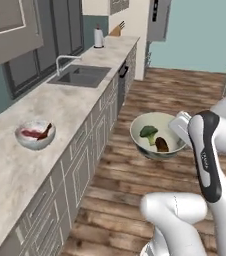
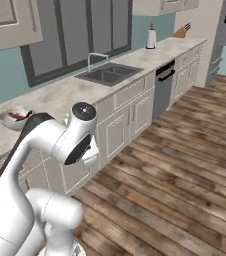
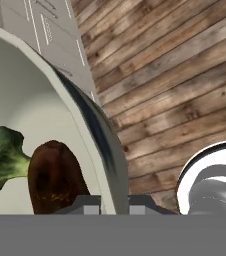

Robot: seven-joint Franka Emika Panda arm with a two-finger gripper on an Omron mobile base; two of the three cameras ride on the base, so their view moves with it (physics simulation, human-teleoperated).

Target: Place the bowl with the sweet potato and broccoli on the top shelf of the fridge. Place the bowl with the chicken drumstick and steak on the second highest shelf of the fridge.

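Bowl with sweet potato and broccoli [image 1: 157, 136] hangs in the air above the wooden floor [image 1: 135, 170], off the desk [image 1: 20, 160] and well apart from it. The hand [image 3: 114, 204] pinches the bowl's rim, one fingertip [image 3: 87, 204] inside the wall and the other outside, pressed nearly together on the thin ceramic. In the left base view the bowl sits at about 9 o'clock from the white arm [image 1: 210, 150], level and upright, with the hand gripping its rim at the 3 o'clock side.

Inside it, the broccoli [image 1: 148, 132] lies toward 10 o'clock and the sweet potato [image 1: 161, 144] toward 4 o'clock, the two just beside each other. Seen along the hand, the sweet potato [image 3: 52, 175] rests close against the inner wall near the gripped spot, and the broccoli [image 3: 2, 157] lies at 9 o'clock from it, touching or nearly so.

A second bowl [image 1: 35, 135] stands on the desk at 9 o'clock from the held one, near the front edge. It holds the steak [image 1: 31, 134] and the chicken drumstick [image 1: 46, 132], leaning together. Farther along the desk, toward 12 o'clock, a sink [image 1: 81, 76] with a tap [image 1: 64, 61] is set into the top.
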